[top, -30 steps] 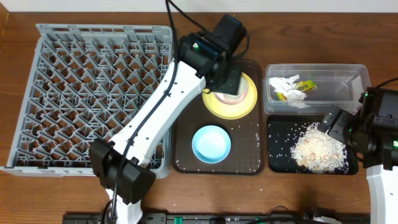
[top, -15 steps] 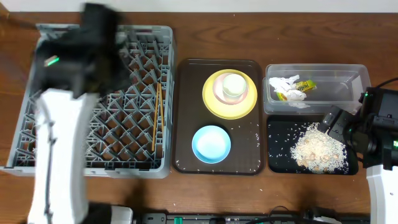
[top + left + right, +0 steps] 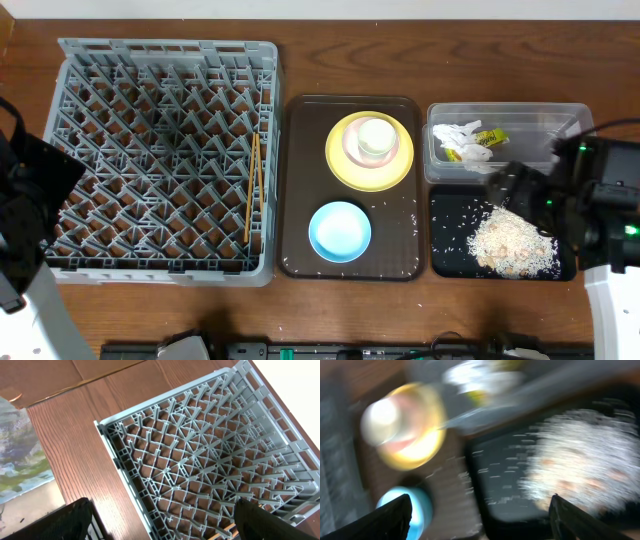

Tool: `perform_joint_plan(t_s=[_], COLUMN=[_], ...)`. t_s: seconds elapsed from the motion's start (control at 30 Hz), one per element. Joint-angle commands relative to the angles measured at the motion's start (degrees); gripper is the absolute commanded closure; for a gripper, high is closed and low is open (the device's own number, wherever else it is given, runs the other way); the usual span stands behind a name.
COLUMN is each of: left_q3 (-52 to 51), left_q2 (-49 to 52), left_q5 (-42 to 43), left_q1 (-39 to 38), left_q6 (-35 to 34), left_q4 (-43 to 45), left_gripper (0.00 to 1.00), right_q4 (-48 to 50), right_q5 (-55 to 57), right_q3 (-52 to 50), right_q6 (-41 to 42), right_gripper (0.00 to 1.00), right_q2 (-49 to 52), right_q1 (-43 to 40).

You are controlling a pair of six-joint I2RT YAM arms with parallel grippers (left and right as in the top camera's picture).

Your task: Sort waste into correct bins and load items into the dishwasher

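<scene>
Overhead: chopsticks [image 3: 250, 188] lie in the grey rack [image 3: 160, 45] near its 3 o'clock edge; yellow plate [image 3: 340, 170], cup [image 3: 374, 138] and blue bowl [image 3: 340, 230] sit on the brown tray [image 3: 300, 200].
Left wrist: left gripper [image 3: 162, 515] spread, empty, above the rack's corner.
Right wrist: right gripper [image 3: 477, 515] spread, empty, blurred over the rice-strewn black tray [image 3: 505, 485]; a hasty sweep could scatter grains.

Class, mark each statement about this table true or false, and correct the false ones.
1. The chopsticks lie in the rack. True.
2. The bowl sits in the rack. False: it sits on the brown tray.
3. The wrapper lies in the tub. True.
4. The rice is piled on the plate. False: it is piled on the black tray; a cup stands on the plate.
</scene>
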Motion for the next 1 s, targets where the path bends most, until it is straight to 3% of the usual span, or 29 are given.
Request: perform_joint_plan(t_s=[0.0,0.03,0.07,0.23,0.27,0.37,0.47,0.53,0.83,0.87,0.97], left_q3=[0.6,0.6,0.6,0.6,0.6,0.6,0.6,0.6,0.6,0.6,0.6], left_q2=[0.2,0.2,0.2,0.2,0.2,0.2,0.2,0.2,0.2,0.2,0.2], left_q5=[-0.2,-0.2,-0.2,-0.2,-0.2,-0.2,-0.2,-0.2,-0.2,-0.2,-0.2], left_q1=[0.4,0.4,0.4,0.4,0.4,0.4,0.4,0.4,0.4,0.4,0.4], left_q6=[-0.9,-0.9,-0.9,-0.9,-0.9,-0.9,-0.9,-0.9,-0.9,-0.9,-0.9], left_q4=[-2.9,-2.9,-2.9,-2.9,-2.9,-2.9,-2.9,-2.9,-2.9,-2.9,-2.9], left_gripper=[0.08,0.08,0.08,0.08,0.08,0.08,0.08,0.08,0.08,0.08,0.08], right_q4=[0.5,0.8,2.4,10.3,11.9,15.8,19.7,21.6,23.1,23.1,23.1], right_q5=[-9.6,-7.9,-3.7,6.9,8.2,8.3,8.7,10.3,13.5,13.7,13.7], right_q3=[0.4,0.4,0.4,0.4,0.4,0.4,0.4,0.4,0.4,0.4,0.4], right_q6=[-8.5,-8.5,-8.4,-7.8,-7.8,-7.9,-8.5,-8.4,-11.8,-11.9,-11.9], right_gripper=[0.23,0.35,0.45,0.53,0.41,0.46,0.57,0.6,0.58,0.61,0.84], right_q2=[2.4,3.5,6.1,15.0,17.0,21.1,24.4,27.9,39.6,40.8,42.4], right_q1=[13.9,18.1,27.6,47.5,50.7,56.5,60.3,62.7,65.9,66.2,66.3])
